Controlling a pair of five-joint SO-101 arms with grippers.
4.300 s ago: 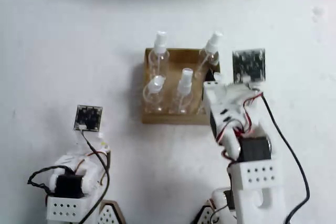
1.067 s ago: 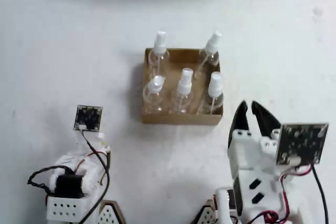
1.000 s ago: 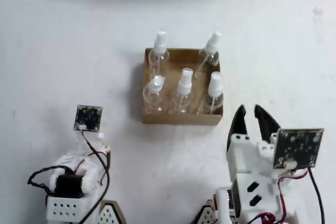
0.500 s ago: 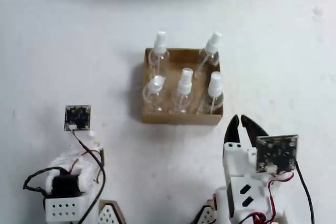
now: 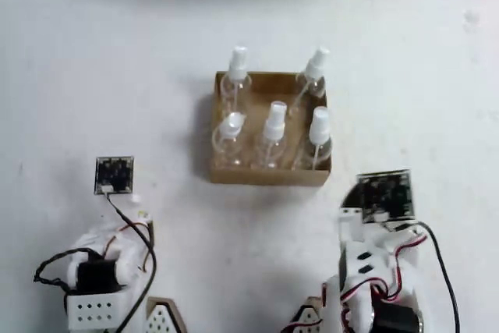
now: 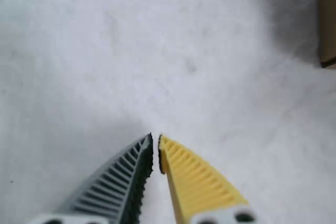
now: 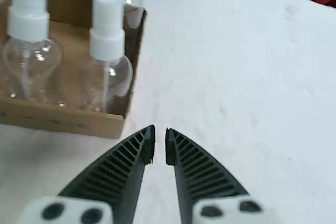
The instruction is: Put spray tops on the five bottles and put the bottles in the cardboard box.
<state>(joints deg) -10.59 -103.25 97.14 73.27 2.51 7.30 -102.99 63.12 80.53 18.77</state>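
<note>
High view looks down on a white bench (image 5: 117, 60) with the cardboard box (image 5: 269, 175) near its middle. All five bottles stand inside the box, each with a white spray top fitted. The far-left bottle (image 5: 235, 83) and the far-right bottle (image 5: 309, 85) sit in the box's two far corners. The near-left bottle (image 5: 228, 142), the middle bottle (image 5: 272, 139) and the near-right bottle (image 5: 317, 144) form a row along the wall nearest the arms. One spray top (image 5: 238, 58) on the far-left bottle rises above the box's rim.

The left arm (image 5: 97, 274) sits well apart from the box, off its near left corner, over bare bench. The right arm (image 5: 374, 286) sits near the box, just off its near right corner.

From the left wrist view, the left claw (image 6: 155, 145) is clenched, its grey and yellow toothed tips together and holding nothing. It hangs above bare bench, with a sliver of the box's brown wall at the frame edge, clear of the tips.

From the right wrist view, the right claw (image 7: 157, 142) is clenched too, with only a thin slit between its black tips and nothing in it. It points at the bench just beside the box's near right corner, not touching the cardboard. Two capped bottles stand behind the wall there, the near-right one closest to the tips.
</note>
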